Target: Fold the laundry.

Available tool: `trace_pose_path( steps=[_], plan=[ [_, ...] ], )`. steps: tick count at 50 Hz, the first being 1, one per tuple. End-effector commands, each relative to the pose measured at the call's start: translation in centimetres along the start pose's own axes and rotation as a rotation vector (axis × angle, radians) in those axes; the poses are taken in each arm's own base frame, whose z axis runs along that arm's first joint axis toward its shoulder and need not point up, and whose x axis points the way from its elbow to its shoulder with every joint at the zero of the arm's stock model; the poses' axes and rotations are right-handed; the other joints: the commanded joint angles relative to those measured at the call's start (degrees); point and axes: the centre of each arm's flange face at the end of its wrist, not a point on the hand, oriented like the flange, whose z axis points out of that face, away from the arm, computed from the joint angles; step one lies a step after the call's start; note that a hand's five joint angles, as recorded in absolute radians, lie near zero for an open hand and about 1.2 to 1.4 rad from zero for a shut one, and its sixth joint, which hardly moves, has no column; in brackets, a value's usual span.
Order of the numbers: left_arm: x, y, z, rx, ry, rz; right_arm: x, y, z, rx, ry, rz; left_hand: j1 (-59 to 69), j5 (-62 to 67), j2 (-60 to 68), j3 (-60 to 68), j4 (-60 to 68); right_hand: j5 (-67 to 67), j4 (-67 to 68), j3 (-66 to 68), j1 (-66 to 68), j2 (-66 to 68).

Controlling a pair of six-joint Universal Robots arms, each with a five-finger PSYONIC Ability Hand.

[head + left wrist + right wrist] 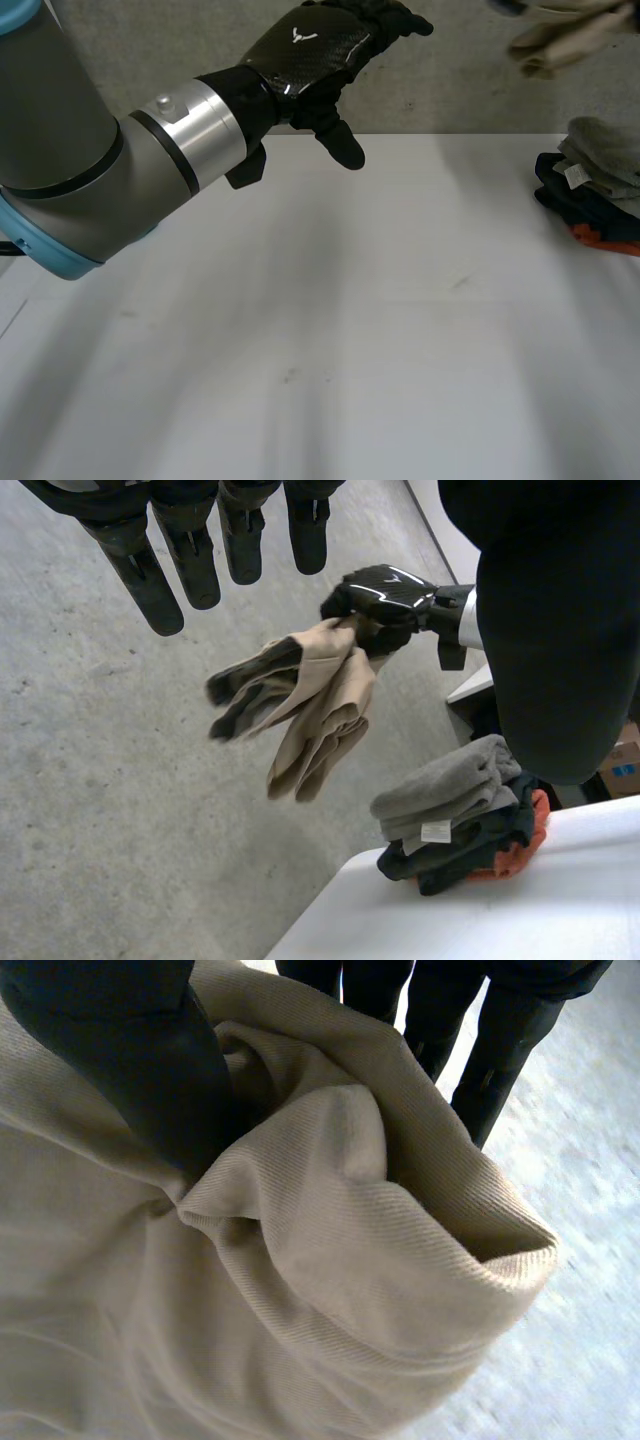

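Observation:
A beige garment with dark cuffs (pixel 320 700) hangs in the air beyond the table's far edge, over the grey floor. My right hand (pixel 385 595) is shut on its upper end, and its thumb (pixel 130 1060) and fingers (pixel 500 1040) pinch the beige cloth (pixel 300 1290) into thick folds. In the head view the beige garment (pixel 565 35) is at the far right, above the table's back edge. My left hand (pixel 320 50) is raised over the middle of the table's far part, open and holding nothing, with its fingers (pixel 200 550) straight.
A pile of folded clothes (pixel 595 190), grey on top of dark blue and orange, lies at the table's far right corner; the same pile (pixel 460 820) lies below the hanging garment. The white table (pixel 330 350) spreads in front. A cardboard box (pixel 622 760) stands on the floor.

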Motion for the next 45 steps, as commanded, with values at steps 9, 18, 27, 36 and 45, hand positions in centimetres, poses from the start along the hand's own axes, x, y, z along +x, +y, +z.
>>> trace_pose_path(
  steps=[9, 18, 27, 36, 45],
  plan=[
    [0.7, 1.1, -0.1, -0.031, 0.015, -0.021, 11.2, 16.8, -8.6, -0.301, -0.144, 0.156, 3.47, 1.89, 2.7, 2.19, 2.83, 16.21, 11.19, 13.4, 20.75, 13.55],
    [1.2, 1.6, -0.1, -0.045, 0.025, -0.027, 13.6, 19.7, -11.9, -0.364, -0.122, 0.146, 3.64, 2.06, 2.87, 2.36, 3.0, 16.21, 11.19, 13.4, 20.75, 13.55],
    [1.3, 1.5, -0.2, -0.044, 0.026, -0.032, 14.0, 17.9, -10.7, -0.354, -0.087, 0.141, 3.64, 2.06, 2.87, 2.36, 3.0, -53.79, -58.81, -56.6, -49.25, -56.45],
    [3.0, 0.9, -0.2, -0.032, 0.062, -0.031, 15.9, 11.7, -9.0, -0.393, 0.117, 0.11, 3.81, 2.23, 3.03, 2.53, 3.17, -53.79, -58.81, -56.6, -49.25, -56.45],
    [3.8, -0.2, -0.8, -0.014, 0.076, -0.028, 18.6, 7.4, -11.1, -0.59, 0.19, -0.175, 3.64, 2.06, 2.87, 2.36, 3.0, -53.79, -58.81, -56.6, -49.25, -56.45]
  ],
)
